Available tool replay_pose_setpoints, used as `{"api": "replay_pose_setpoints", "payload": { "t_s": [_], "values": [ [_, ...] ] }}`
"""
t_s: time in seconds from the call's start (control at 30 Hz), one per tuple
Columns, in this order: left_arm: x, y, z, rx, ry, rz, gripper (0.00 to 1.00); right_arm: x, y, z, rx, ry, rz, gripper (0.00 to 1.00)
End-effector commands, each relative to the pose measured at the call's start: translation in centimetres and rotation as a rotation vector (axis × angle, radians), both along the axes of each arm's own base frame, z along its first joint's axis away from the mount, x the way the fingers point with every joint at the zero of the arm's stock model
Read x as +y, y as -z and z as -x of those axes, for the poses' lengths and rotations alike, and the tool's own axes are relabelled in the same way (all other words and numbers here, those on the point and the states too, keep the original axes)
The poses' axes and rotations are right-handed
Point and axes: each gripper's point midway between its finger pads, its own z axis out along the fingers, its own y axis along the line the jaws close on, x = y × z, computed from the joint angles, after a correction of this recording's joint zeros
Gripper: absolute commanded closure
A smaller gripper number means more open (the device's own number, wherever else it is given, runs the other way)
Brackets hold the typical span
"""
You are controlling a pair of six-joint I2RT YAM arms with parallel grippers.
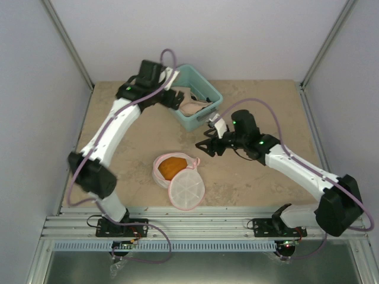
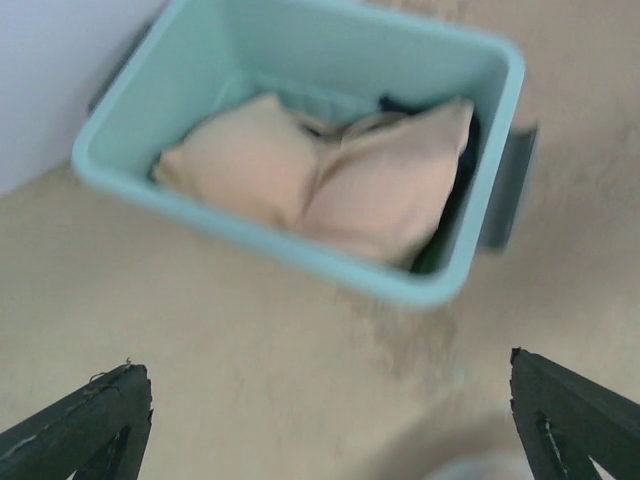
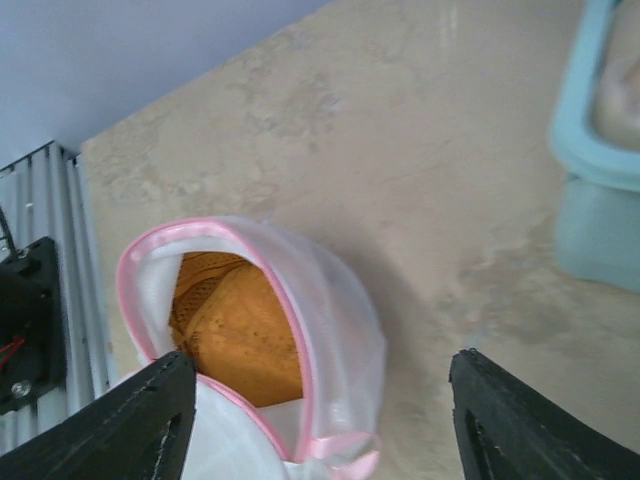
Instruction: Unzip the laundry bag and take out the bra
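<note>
The laundry bag (image 1: 188,188) lies unzipped near the table's front centre, its pink-rimmed mesh lid flipped toward the arms. An orange bra (image 1: 172,167) sits inside the open half. In the right wrist view the bag (image 3: 340,320) gapes with the orange bra (image 3: 235,330) showing in it. My right gripper (image 1: 206,145) hovers to the bag's far right, open and holding nothing (image 3: 325,415). A beige bra (image 2: 330,180) lies in the teal bin (image 2: 290,245). My left gripper (image 2: 330,415) is open and empty just in front of the bin (image 1: 207,89), at its left side (image 1: 174,97).
The teal bin stands at the back centre, with a grey tab (image 2: 505,190) on its side. A ribbed metal rail (image 1: 195,225) runs along the near edge by the arm bases. Pale walls enclose the table on three sides.
</note>
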Motion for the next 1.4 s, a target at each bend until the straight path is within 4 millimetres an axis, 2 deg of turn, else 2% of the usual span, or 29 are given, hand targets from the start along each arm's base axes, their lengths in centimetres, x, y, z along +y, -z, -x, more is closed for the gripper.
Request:
{"api": "replay_pose_setpoints", "payload": {
  "t_s": [0.0, 0.07, 0.13, 0.2, 0.23, 0.33, 0.47, 0.57, 0.73, 0.8, 0.87, 0.93, 1.0, 1.17, 1.23, 1.3, 1.37],
  "values": [
    [3.9, 4.9, 5.7, 0.17, 0.053, -0.105, 0.01, 3.9, 0.9, 1.4, 0.056, -0.061, -0.038, 0.33],
    [5.8, 7.9, 8.1, 0.28, 0.059, -0.147, 0.01, 6.0, 2.0, 2.4, 0.069, -0.096, -0.009, 0.34],
    [7.0, 10.4, 10.5, 0.365, 0.079, -0.172, 0.01, 7.6, 3.3, 2.7, 0.094, -0.106, 0.025, 0.34],
    [7.3, 12.8, 12.9, 0.428, 0.116, -0.183, 0.02, 8.9, 4.3, 2.9, 0.126, -0.118, 0.041, 0.35],
    [7.2, 13.3, 13.6, 0.441, 0.135, -0.17, 0.02, 9.3, 4.9, 2.9, 0.14, -0.121, 0.048, 0.35],
    [6.5, 14.6, 15.3, 0.475, 0.194, -0.132, 0.02, 10.5, 6.8, 3.1, 0.171, -0.121, 0.085, 0.36],
    [6.3, 17.2, 16.2, 0.538, 0.201, -0.122, 0.05, 11.6, 9.1, 3.6, 0.178, -0.125, 0.161, 0.37],
    [5.7, 17.7, 16.7, 0.568, 0.227, -0.086, 0.08, 11.7, 10.6, 3.9, 0.182, -0.115, 0.215, 0.37],
    [5.5, 17.0, 16.5, 0.532, 0.233, -0.075, 0.08, 11.2, 12.6, 3.7, 0.182, -0.075, 0.282, 0.37],
    [5.6, 17.3, 16.5, 0.542, 0.228, -0.08, 0.11, 11.0, 13.6, 3.5, 0.172, -0.061, 0.322, 0.34],
    [5.7, 17.9, 16.4, 0.561, 0.218, -0.091, 0.21, 10.9, 14.5, 3.3, 0.163, -0.049, 0.36, 0.32],
    [5.6, 18.6, 16.7, 0.594, 0.226, -0.095, 0.37, 10.9, 15.2, 3.1, 0.151, -0.046, 0.386, 0.29],
    [5.6, 19.1, 17.0, 0.616, 0.234, -0.102, 0.44, 11.0, 15.6, 2.9, 0.134, -0.045, 0.41, 0.27],
    [4.9, 19.6, 17.1, 0.613, 0.249, -0.129, 0.41, 10.8, 16.9, 2.6, 0.121, -0.026, 0.45, 0.27],
    [4.6, 19.9, 17.1, 0.614, 0.25, -0.144, 0.42, 10.6, 17.5, 2.5, 0.12, -0.019, 0.468, 0.39],
    [4.7, 20.2, 17.0, 0.617, 0.247, -0.149, 0.5, 10.3, 17.9, 2.3, 0.118, -0.004, 0.481, 0.64],
    [4.7, 20.3, 16.9, 0.617, 0.241, -0.154, 0.64, 10.2, 17.1, 2.3, 0.106, 0.004, 0.458, 0.88]
  ]
}}
